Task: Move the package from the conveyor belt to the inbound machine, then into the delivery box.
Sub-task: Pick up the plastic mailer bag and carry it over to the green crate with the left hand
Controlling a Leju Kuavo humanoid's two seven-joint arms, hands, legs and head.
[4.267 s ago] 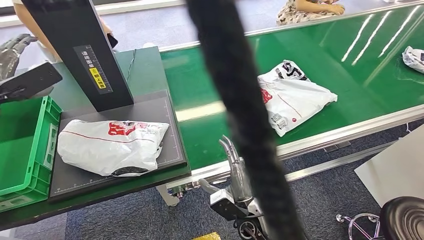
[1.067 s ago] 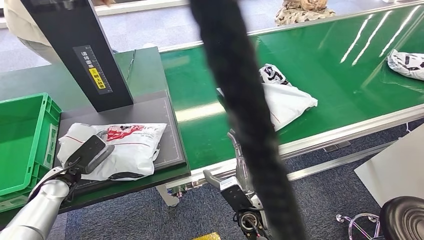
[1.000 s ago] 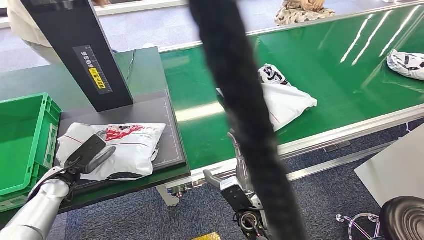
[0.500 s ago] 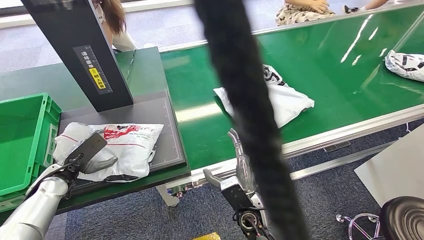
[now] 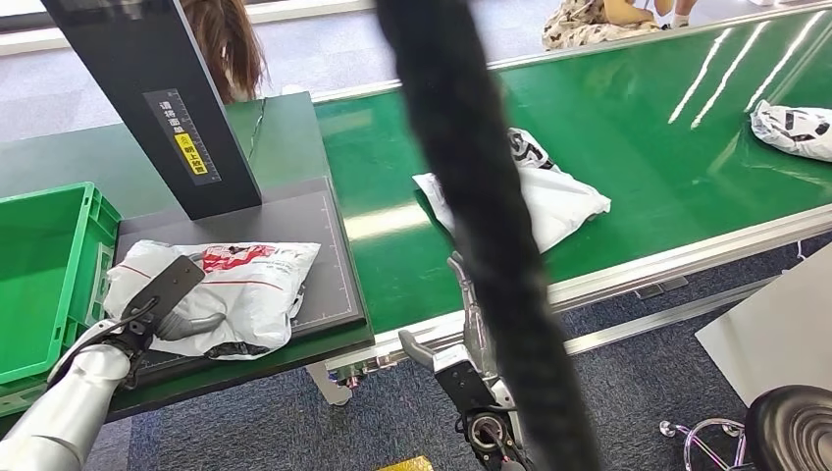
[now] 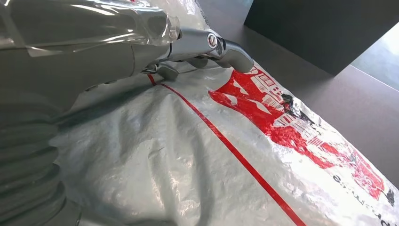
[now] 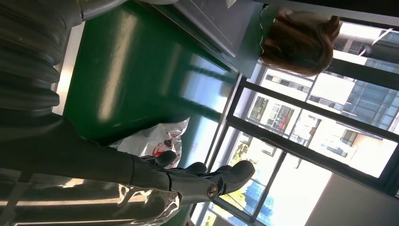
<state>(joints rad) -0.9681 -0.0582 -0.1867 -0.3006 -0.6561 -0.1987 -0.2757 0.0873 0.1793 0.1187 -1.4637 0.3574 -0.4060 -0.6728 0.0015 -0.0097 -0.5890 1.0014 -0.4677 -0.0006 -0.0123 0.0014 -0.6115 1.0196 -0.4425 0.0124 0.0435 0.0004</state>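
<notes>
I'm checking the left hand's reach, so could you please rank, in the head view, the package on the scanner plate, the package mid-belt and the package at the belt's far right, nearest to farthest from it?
1. Package on the scanner plate: under the left hand, touching it.
2. Package mid-belt: to the right, partly behind the dark cable.
3. Package at the belt's far right: by the picture's right edge.

White package (image 5: 231,294) on black platform (image 5: 319,231)

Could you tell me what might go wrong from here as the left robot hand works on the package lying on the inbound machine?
The left robot hand rests on the white package, a slack, crinkled film bag, so the fingers may slide or pinch only film. The package overhangs the machine's black plate at its front edge and could slip off toward the floor. The green delivery box has a raised wall right beside it, which the bag might snag on.
</notes>
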